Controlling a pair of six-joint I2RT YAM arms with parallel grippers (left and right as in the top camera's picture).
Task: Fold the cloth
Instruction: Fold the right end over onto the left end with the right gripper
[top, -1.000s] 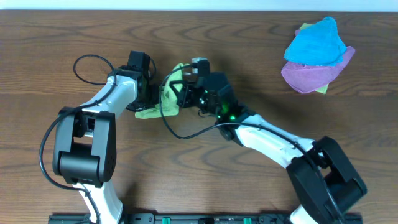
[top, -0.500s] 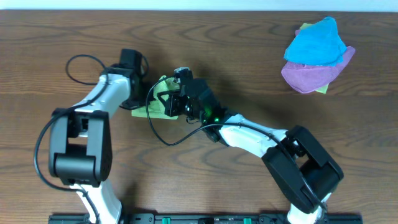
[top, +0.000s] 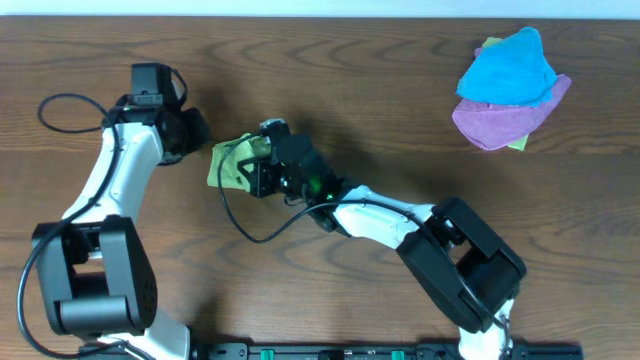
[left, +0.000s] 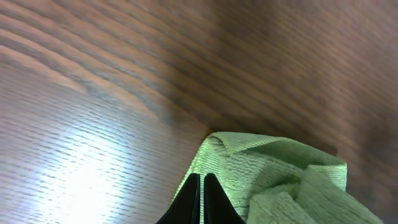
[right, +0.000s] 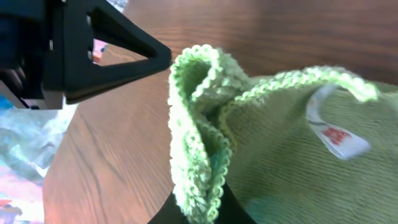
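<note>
Fold looks unfinished: cloth bunched on table, right pincer clamped on its hem, left pincer closed, empty, nearby.

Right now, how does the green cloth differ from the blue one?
The green cloth lies left of centre, pinched by the right tool; the blue cloth sits far right, untouched. The green cloth rests on the table; the blue cloth tops a purple cloth. Both are bunched, not flat.
</note>
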